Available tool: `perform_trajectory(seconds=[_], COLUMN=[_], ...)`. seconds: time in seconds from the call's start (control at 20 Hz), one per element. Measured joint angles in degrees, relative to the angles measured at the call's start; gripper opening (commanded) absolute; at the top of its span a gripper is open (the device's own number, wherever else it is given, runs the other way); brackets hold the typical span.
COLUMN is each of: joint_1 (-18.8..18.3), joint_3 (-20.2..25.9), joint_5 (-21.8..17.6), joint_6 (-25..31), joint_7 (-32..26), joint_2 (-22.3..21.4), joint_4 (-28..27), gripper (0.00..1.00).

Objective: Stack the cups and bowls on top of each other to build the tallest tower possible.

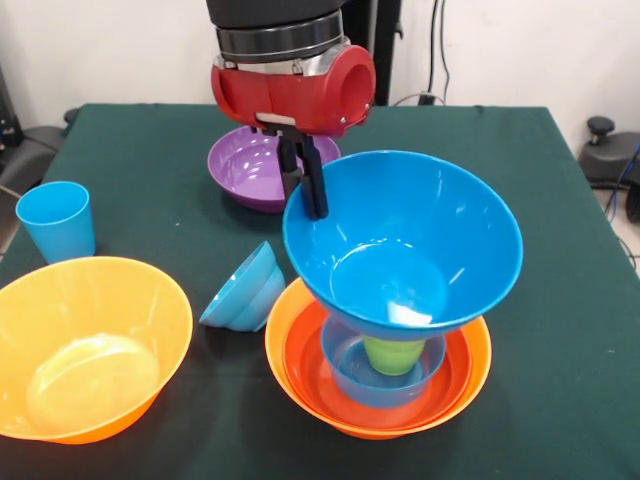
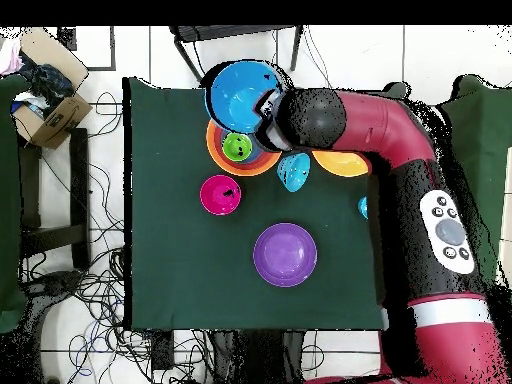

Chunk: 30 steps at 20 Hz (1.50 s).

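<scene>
The gripper (image 1: 309, 190) was closed on the left rim of the large blue bowl (image 1: 405, 240), one dark finger inside the wall and one outside, and held that bowl tilted above the tower (image 1: 378, 375). The tower consisted of four nested items: an orange bowl (image 1: 478, 365) outermost, a red-orange bowl (image 1: 305, 365) inside it, a smaller blue bowl (image 1: 345, 372) inside that, and the lime green cup (image 1: 392, 354) at the centre. Three blue bowls were visible in total; the third (image 1: 243, 290) lay on its side just beside the tower. A second large orange bowl (image 1: 85, 345) stood empty at the table's near edge, with the light blue cup (image 1: 57, 220) upright behind it. The purple bowl (image 1: 245, 165) stood empty behind the gripper. One pink-red bowl (image 2: 220, 193) showed in the overhead view only, on the green table (image 1: 560, 250).
</scene>
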Motion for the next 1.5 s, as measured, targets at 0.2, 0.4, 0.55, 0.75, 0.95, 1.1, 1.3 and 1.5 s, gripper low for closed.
perform_trajectory(seconds=[0.2,0.4,0.55,0.75,0.95,1.1,1.3,1.5], joint_1=[-1.4,-2.5,-3.2,-3.7,-3.9,-4.0,-4.2,-4.3], joint_3=[1.6,3.1,4.2,5.3,6.3,6.9,7.4,7.6], joint_5=[0.0,0.0,-0.2,-0.3,-0.5,-0.6,-0.8,-1.0], joint_6=[-1.2,-2.7,-4.1,-5.1,-5.9,-6.0,-6.0,-6.0], joint_7=[0.0,0.0,0.0,0.0,0.0,0.0,0.0,0.0], joint_2=[0.0,0.1,0.1,0.1,0.2,0.2,0.2,0.2], joint_4=[2.1,3.9,5.1,5.9,6.2,6.4,6.4,6.4], gripper=[0.00,0.00,0.00,0.00,0.00,0.00,0.00,0.00])
